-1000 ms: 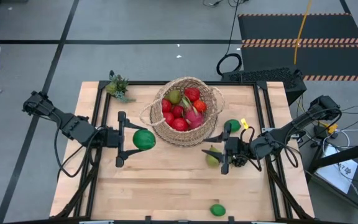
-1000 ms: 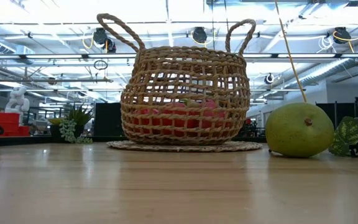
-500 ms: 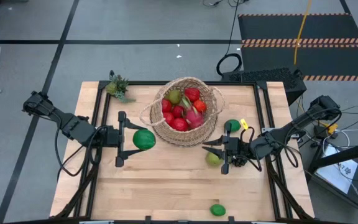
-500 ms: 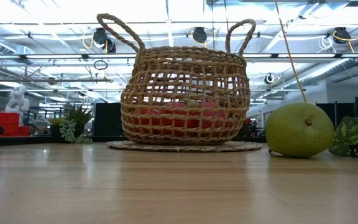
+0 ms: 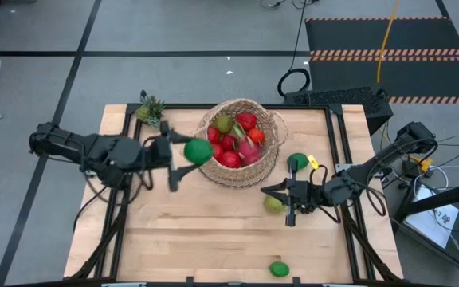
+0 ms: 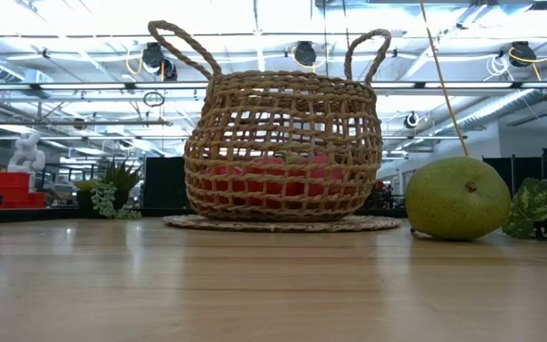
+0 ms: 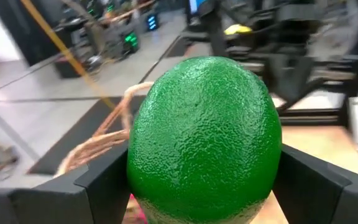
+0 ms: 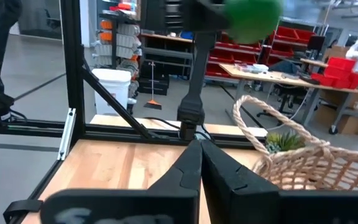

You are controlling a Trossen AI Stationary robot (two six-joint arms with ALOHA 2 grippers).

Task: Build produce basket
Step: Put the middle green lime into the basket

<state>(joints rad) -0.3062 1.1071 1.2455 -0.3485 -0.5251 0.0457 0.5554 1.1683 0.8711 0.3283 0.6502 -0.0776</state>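
Left gripper [image 5: 183,153] of mine is clamped on a green lime [image 5: 198,151], raised at the left rim of the basket [image 5: 268,163]. Near the tabletop's far left corner stands a small spiky plant [image 5: 151,110]. Red produce [image 5: 231,142] fills the basket by the far edge. My right gripper [image 5: 268,191] has its fingers together, high above a pear [image 5: 273,205]. Another green fruit [image 5: 297,162] lies just beside, one lime [image 5: 279,269] at the near edge.
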